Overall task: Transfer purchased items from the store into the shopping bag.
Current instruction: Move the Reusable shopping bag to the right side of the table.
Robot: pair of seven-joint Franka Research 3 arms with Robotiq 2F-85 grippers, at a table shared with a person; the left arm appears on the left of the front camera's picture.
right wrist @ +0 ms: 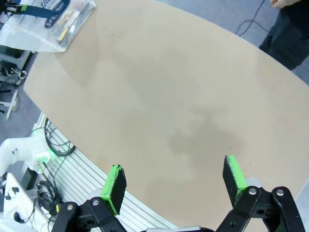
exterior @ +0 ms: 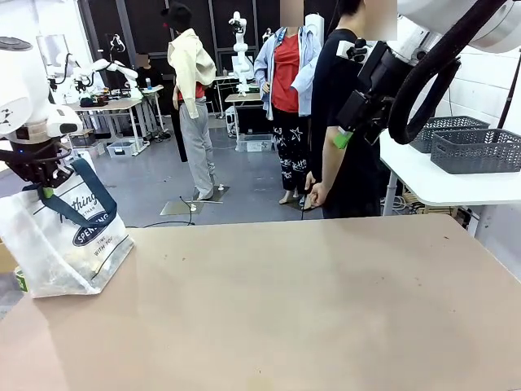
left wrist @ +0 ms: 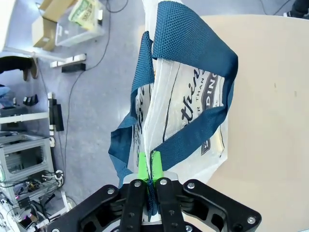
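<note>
Left claw (left wrist: 147,166) is clamped on a blue strap (left wrist: 145,140) of the shopping bag (exterior: 61,244), which sits at the table's (exterior: 309,309) left edge with goods showing faintly inside. Right claw (right wrist: 174,181) hangs above the bare tabletop, fingers wide apart. A person (exterior: 346,122) stands beyond.

Our left gripper (left wrist: 147,166) at 9 o'clock, jaws clamped; our right gripper (right wrist: 174,176) raised, jaws spread.

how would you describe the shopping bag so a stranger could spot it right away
Start at the tan table and go to its corner on the robot's left. There the left gripper pinches the shopping bag: translucent white plastic, navy strap handles, a dark blue oval logo.
</note>
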